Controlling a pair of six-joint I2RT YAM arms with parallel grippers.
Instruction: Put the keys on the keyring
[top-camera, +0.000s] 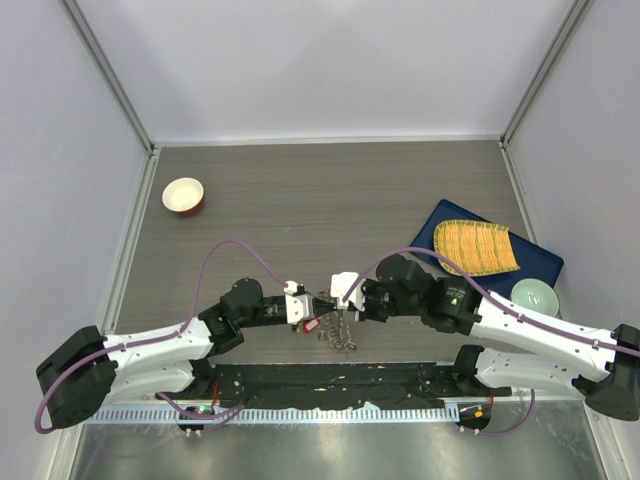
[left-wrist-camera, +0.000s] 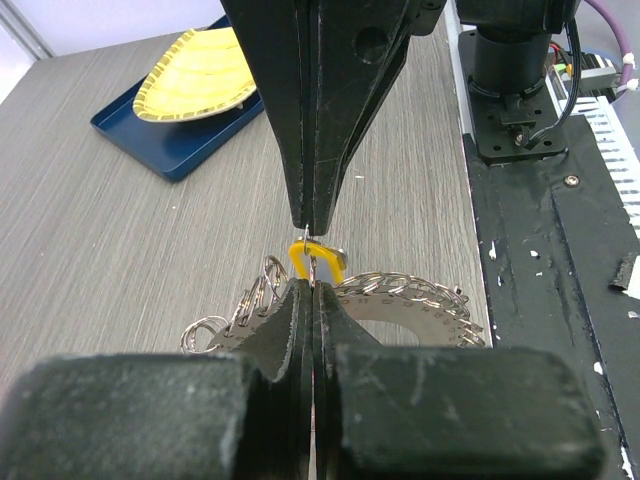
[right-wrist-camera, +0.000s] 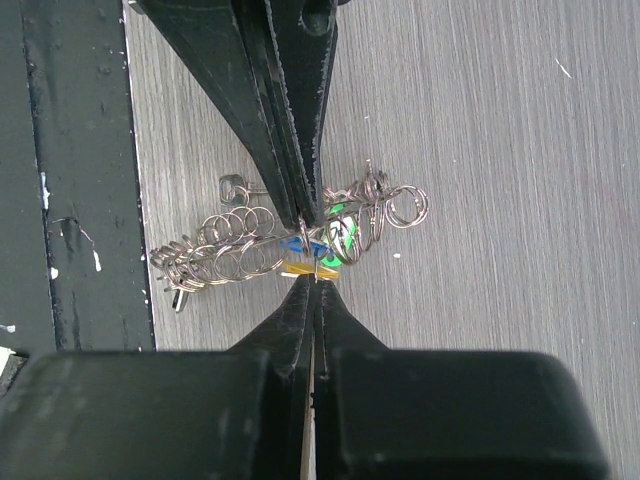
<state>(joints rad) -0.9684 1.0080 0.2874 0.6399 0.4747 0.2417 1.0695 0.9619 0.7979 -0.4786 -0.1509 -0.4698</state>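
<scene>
Top cam sits high up behind the left arm (top-camera: 150, 350) and right arm (top-camera: 540, 325) and looks pretty much straight down, so you get the whole table (top-camera: 300, 190) from far off. The wrist cams ride right behind their own fingers, some way above the tabletop. Left wrist looks along the left gripper (left-wrist-camera: 312, 285) toward the blue tray (left-wrist-camera: 170, 150); right wrist looks along the right gripper (right-wrist-camera: 315, 285) the opposite way. All three overlap on the keyring (top-camera: 338, 335) mid-table, and each wrist cam sees the other arm's fingertips head-on.
</scene>
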